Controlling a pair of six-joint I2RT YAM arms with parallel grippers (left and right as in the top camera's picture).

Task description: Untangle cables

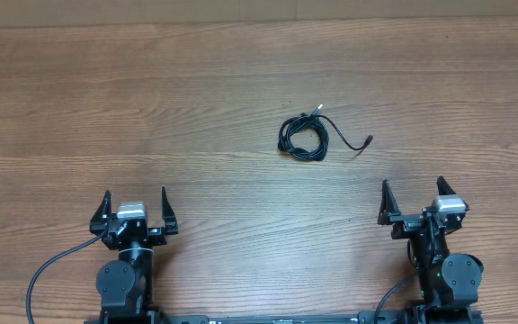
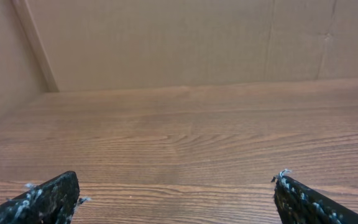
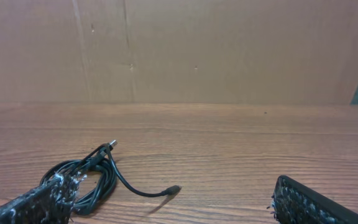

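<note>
**A:** What is nearest, at the front edge of the desk (image 1: 196, 90)?

**B:** Two black robot arms. The left arm (image 1: 126, 247) is at the lower left and the right arm (image 1: 443, 261) at the lower right, well apart. Both point away across the wood.

**A:** How do the jaws stand?

**B:** The left jaws are spread wide with only wood grain between them. The right jaws are spread just as wide and grip nothing. In each wrist view the dark fingers (image 2: 42, 202) sit at the bottom corners of the frame.

**A:** Where are the cables?

**B:** The cables (image 1: 304, 137) lie farther out on the desk. They are ahead of the right arm and to its left, and touch neither arm. They form one small black coil. One tail curls out to the right and ends in a small plug (image 1: 367, 140), and another plug end (image 1: 317, 113) pokes out at the far side. The right wrist view shows the coil (image 3: 89, 177) just beyond its left finger (image 3: 30, 208).

**A:** How many cords are there?

**B:** Possibly more than one, but the loops overlap too tightly to count.

**A:** And beyond them?

**B:** Bare wood, then a plain tan wall (image 3: 229, 50).
</note>
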